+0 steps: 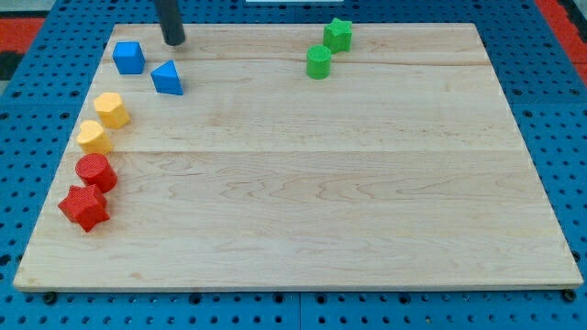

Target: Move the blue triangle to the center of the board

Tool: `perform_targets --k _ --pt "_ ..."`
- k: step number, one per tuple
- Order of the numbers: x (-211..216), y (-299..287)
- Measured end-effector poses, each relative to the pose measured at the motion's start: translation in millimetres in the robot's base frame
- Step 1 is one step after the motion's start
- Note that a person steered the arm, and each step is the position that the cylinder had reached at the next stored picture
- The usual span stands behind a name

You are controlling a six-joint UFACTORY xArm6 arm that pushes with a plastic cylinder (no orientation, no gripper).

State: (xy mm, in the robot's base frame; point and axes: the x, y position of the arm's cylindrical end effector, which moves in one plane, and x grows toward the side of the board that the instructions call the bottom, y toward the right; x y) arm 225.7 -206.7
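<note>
Board (303, 202): pale wood, on a blue pegboard surface (569, 110), fills most of the frame
Red star block (84, 207): lowest of all, at the left edge, lower left of the frame
Red cylinder (95, 171): just above the red star, touching it or nearly so
Yellow heart-like block (94, 137): next up along the left edge, shape not fully clear, close above the red cylinder
Yellow hexagon block (111, 109): just above and a little right of the other yellow one
Blue triangle (168, 78): upper left of the frame, far from the middle of the board, standing free, right of the yellow pair
Blue cube-like block (128, 57): up and left of the blue triangle, near it but apart
Green cylinder (318, 62): upper middle of the frame, well apart from the blue blocks
Green star block (337, 35): just above and right of the green cylinder, close to touching
My tip (173, 41): at the top of the frame, above the blue triangle and slightly to its right, a small gap between, right of the blue cube-like block
Jaws: none here, only a plain dark rod, nothing held
</note>
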Motion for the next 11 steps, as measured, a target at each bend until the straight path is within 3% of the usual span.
perform_targets --k 1,2,6,8,11 --pt "48 -40" --pt "78 -15" --pt "103 103" --pt "153 103" --pt "158 138"
